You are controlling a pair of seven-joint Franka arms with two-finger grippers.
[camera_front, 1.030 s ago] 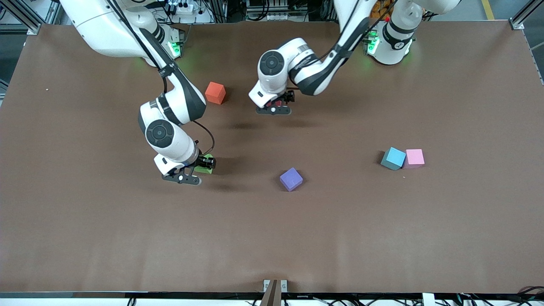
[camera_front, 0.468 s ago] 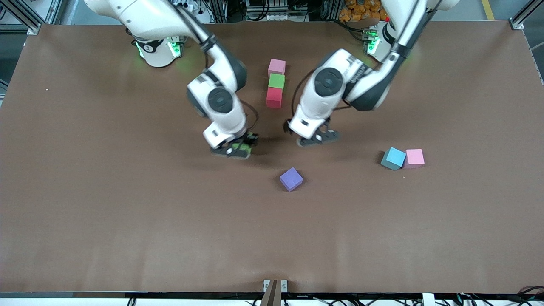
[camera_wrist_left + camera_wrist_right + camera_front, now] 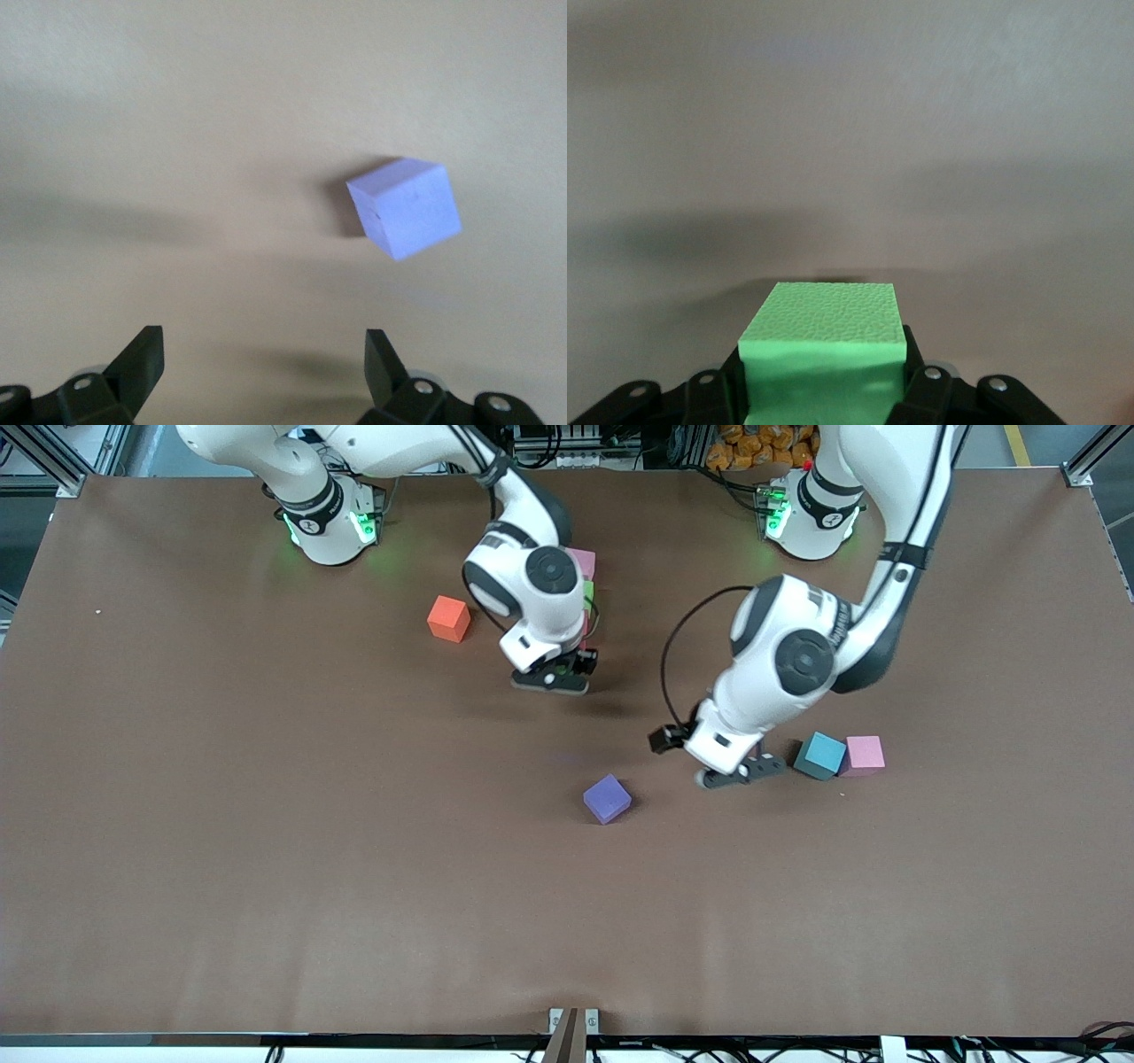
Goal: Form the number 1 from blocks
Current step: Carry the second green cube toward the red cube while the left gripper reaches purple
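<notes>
Right gripper is gripping 1 green block between its fingers, hanging over the table at the camera-side end of a short line of blocks. That line is mostly hidden by the right arm: a pink block is showing at the end nearest the bases, with slivers of a second green block and a red block just nearer the camera. Whether these 3 are touching cannot be told.

Left gripper is hanging with fingers spread wide and nothing between them, over bare table between the purple block and the teal cube. The purple block is sitting alone near the table's middle, turned at an angle to the table's edges.

A second pink block is sitting against the teal cube, toward the left arm's end of the table. An orange cube is sitting beside the right arm, toward the right arm's end.
</notes>
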